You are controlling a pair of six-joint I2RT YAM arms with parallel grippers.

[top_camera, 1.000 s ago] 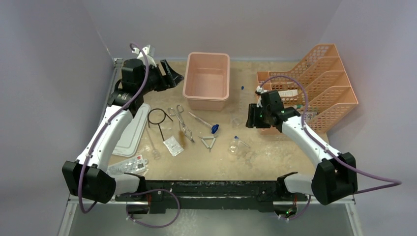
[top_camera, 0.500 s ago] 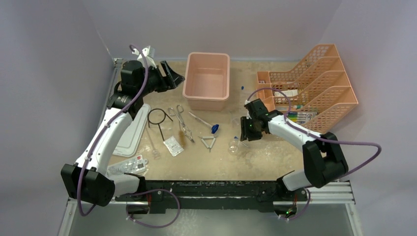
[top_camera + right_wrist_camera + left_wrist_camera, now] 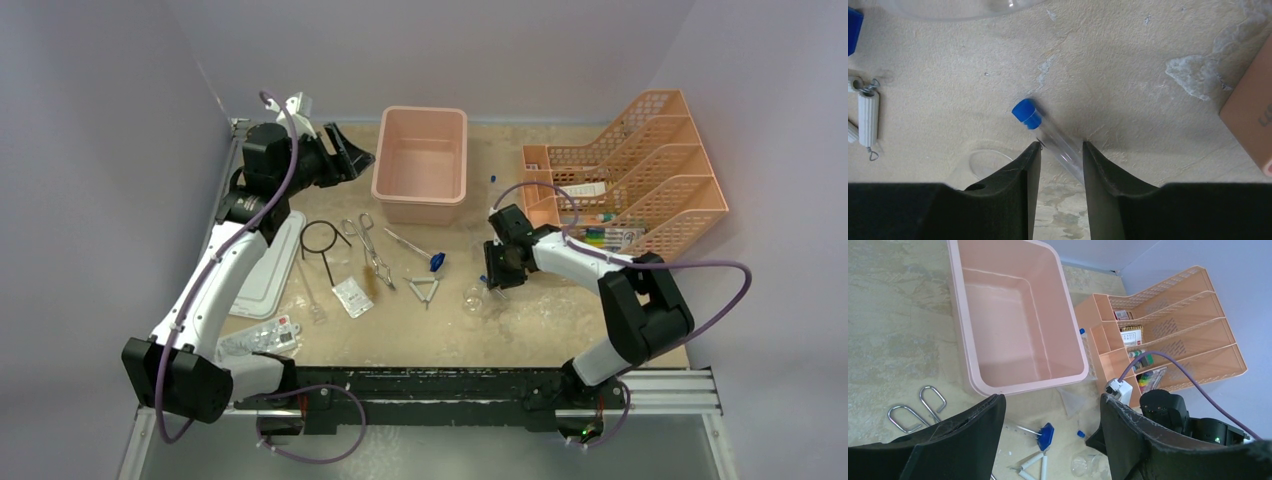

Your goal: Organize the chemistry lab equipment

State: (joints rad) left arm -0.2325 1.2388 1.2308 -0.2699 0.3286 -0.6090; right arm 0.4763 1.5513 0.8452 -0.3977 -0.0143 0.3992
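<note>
My right gripper (image 3: 493, 275) is low over the table, its jaws open on either side of a clear test tube (image 3: 1054, 137) with a blue cap (image 3: 1024, 113), which lies slanted on the table between my fingertips. A clear beaker (image 3: 473, 298) lies just left of it. Further left lie a wire triangle (image 3: 424, 290), a blue-tipped rod (image 3: 412, 247), metal tongs (image 3: 372, 250), a black wire ring (image 3: 322, 238) and a white packet (image 3: 352, 296). My left gripper (image 3: 355, 158) is open and empty, held high left of the pink tub (image 3: 386, 190).
The orange mesh racks (image 3: 640, 180) stand at the right, close behind my right arm. A white lid (image 3: 265, 265) lies at the left edge, with a clear packet (image 3: 262, 338) near the front. A clear funnel (image 3: 1072, 400) lies by the tub's near corner.
My right gripper has swung left from beside the racks and dropped down around the test tube. The left arm has barely moved.
</note>
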